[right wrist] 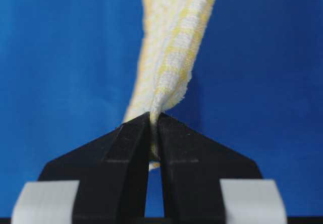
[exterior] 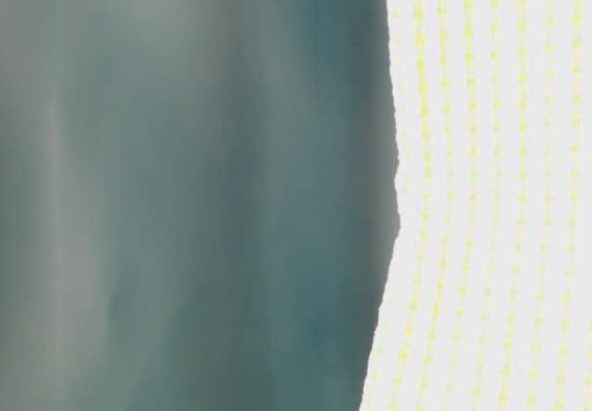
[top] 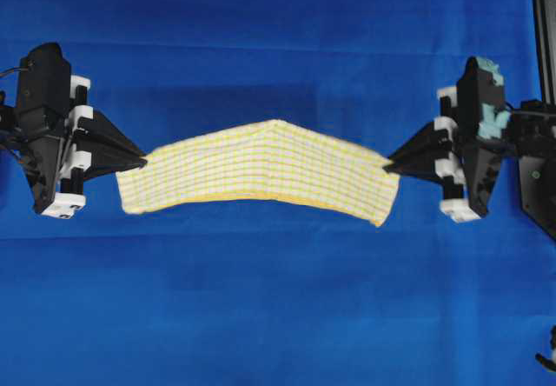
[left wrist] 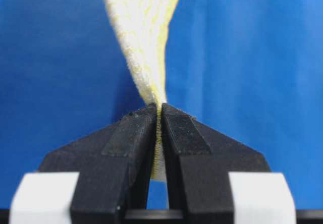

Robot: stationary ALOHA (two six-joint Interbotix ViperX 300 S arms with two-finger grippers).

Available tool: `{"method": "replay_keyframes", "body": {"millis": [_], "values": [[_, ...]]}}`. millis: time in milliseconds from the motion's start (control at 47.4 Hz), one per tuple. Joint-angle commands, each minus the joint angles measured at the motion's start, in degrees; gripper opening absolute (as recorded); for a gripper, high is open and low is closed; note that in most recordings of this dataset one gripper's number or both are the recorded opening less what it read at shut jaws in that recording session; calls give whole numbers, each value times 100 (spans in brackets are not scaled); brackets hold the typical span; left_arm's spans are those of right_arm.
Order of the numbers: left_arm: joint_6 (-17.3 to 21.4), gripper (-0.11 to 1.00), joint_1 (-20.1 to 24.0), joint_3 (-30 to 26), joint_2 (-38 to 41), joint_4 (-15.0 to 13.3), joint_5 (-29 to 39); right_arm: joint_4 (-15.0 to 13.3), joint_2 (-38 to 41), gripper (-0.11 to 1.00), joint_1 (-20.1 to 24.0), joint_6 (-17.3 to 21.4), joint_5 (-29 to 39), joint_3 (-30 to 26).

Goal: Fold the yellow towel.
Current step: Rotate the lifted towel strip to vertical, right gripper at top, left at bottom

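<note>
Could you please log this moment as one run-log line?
left gripper: shut on yellow towel | right gripper: shut on yellow towel | towel: held between both, over blue cloth

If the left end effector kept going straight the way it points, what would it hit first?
The yellow towel it already grips. Beyond that, it can't be told what would come next, since its height relative to the right end effector is unclear.

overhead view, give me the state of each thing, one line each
yellow towel: lifted off the blue cloth, stretched between both tools, sagging
left tool: shut on the towel's left end
right tool: shut on the towel's right end
blue cloth: spread flat underneath
</note>
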Motion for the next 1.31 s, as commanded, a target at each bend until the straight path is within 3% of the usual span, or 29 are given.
{"method": "replay_keyframes", "body": {"millis": [0,359,570,1287], "values": [[-9,3,-193,-62,35,0,-255,-79,149,4,-316,18,-18,-211],[-18,3,-1143,-132,615,-62,-1714,-598,905,4,-1617,9,-35,-861],[-18,3,-1441,-589,1362,-62,-2048,-782,1318,4,-2241,9,-53,-1274],[53,3,-1441,-2979,3665,-62,-2145,-1433,2206,4,-3164,-44,-149,-2496]]}}
